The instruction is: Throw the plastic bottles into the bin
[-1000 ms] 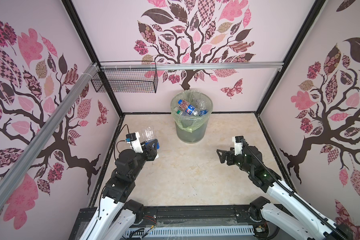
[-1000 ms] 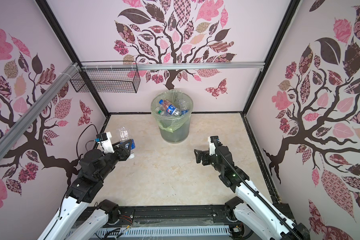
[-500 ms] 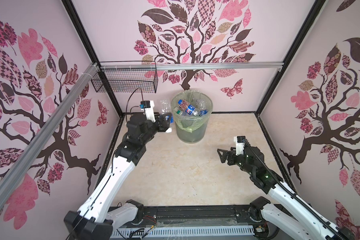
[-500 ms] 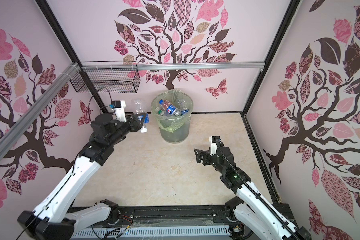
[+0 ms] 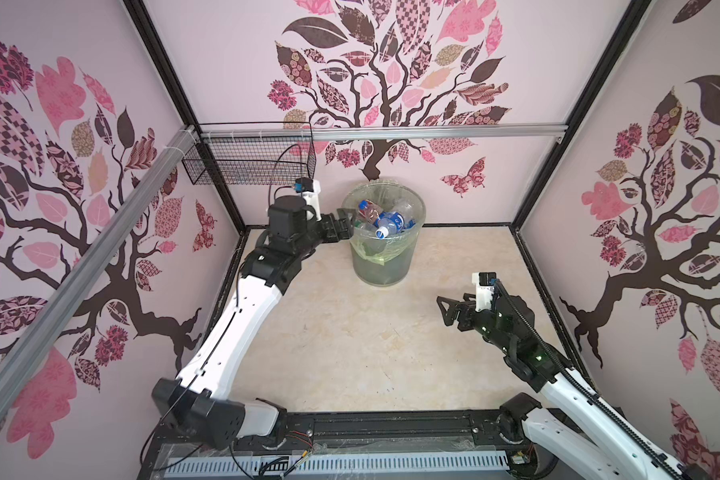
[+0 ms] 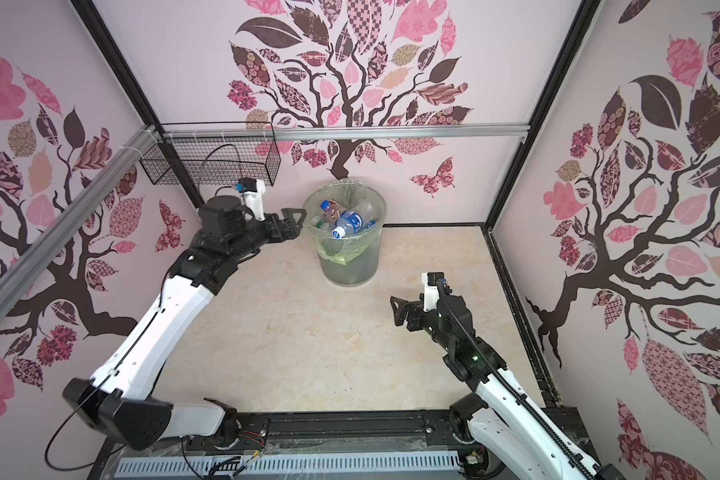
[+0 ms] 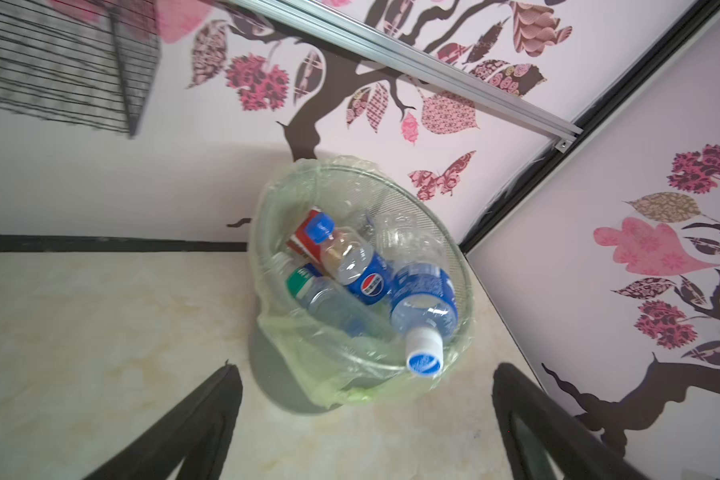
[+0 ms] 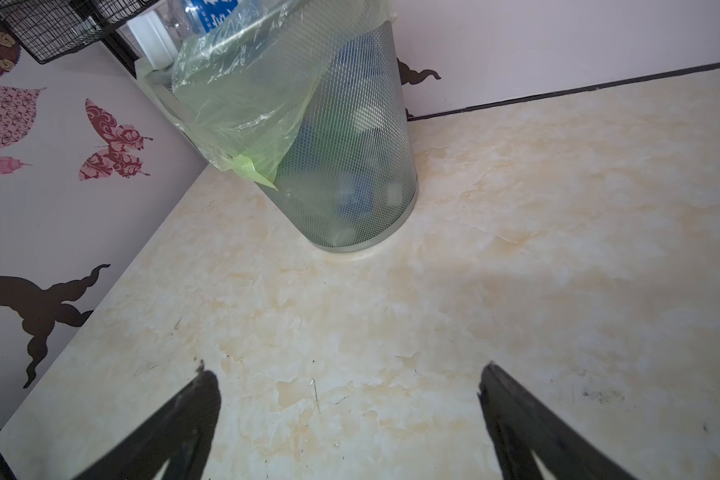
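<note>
Lying heaped in the bin, the plastic bottles reach nearly to its rim. Most are clear and crumpled with blue labels, one carries a green band, and a red label shows beneath; the uppermost pokes its blue-topped cap over the edge. The bin is a round grey mesh can lined with a thin, pale green bag whose slack folds over the rim and hangs down outside. It stands on the tabletop close to the back wall. My left pincer hovers just beside the rim and a little above it, black fingers spread wide with nothing between them. My right pincer hangs low over the bare surface, well apart from the bin, equally wide and empty. The tabletop is a smooth cream marbled sheet with a few dark scuffs. Pale pink walls with tree, leaf and butterfly decals enclose it, joined by black corner posts. An aluminium rail crosses the back wall, and a black wire basket hangs at the rail's left end, above my left arm.
</note>
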